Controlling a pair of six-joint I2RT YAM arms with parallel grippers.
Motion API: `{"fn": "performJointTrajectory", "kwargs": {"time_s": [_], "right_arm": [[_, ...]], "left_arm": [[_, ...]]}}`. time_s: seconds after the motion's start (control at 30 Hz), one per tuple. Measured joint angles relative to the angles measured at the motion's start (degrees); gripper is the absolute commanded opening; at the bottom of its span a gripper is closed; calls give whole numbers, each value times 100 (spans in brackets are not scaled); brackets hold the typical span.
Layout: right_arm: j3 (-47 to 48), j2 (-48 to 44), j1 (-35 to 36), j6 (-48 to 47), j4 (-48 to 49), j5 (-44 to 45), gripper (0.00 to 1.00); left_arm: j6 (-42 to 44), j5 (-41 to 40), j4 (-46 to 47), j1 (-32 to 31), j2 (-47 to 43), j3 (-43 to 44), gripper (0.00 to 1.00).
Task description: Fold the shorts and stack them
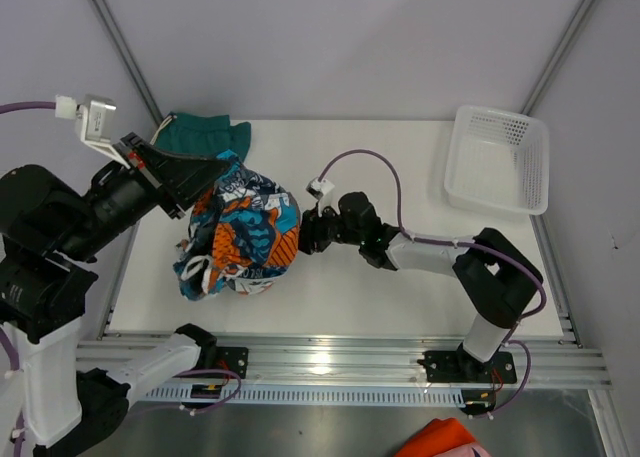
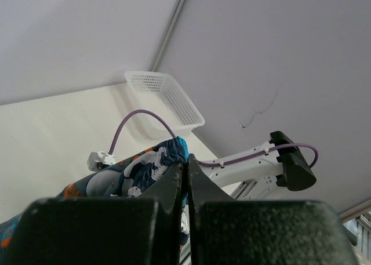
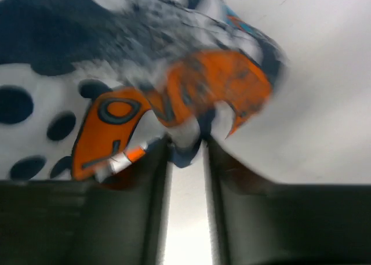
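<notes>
The printed shorts (image 1: 240,232), orange, blue, white and navy, hang bunched over the left part of the table. My left gripper (image 1: 215,172) is shut on their top edge and holds them up. In the left wrist view the fabric (image 2: 145,166) is pinched between the closed fingertips (image 2: 186,163). My right gripper (image 1: 303,232) is at the bundle's right side. Its jaws (image 3: 186,146) stand apart, with a fold of the printed fabric (image 3: 145,73) poking in between the tips. The teal-green shorts (image 1: 205,135) lie folded at the table's back left, partly behind the left arm.
A white mesh basket (image 1: 500,162) stands at the back right corner, also seen in the left wrist view (image 2: 168,97). An orange cloth (image 1: 445,442) lies below the front rail. The right arm (image 2: 255,163) stretches low across the white table (image 1: 400,157).
</notes>
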Motion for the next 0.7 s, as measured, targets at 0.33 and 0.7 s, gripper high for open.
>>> {"fn": "performJointTrajectory", "kwargs": {"time_s": [0.33,0.7], "right_arm": [[-632,-393,9,400,522,422,0],[173,-1399,-1370,-9,-1056,973,0]], "left_arm": [[74,-424,-273,2,50,-57,0],[120,-601,181,197,632,-315,0]]}}
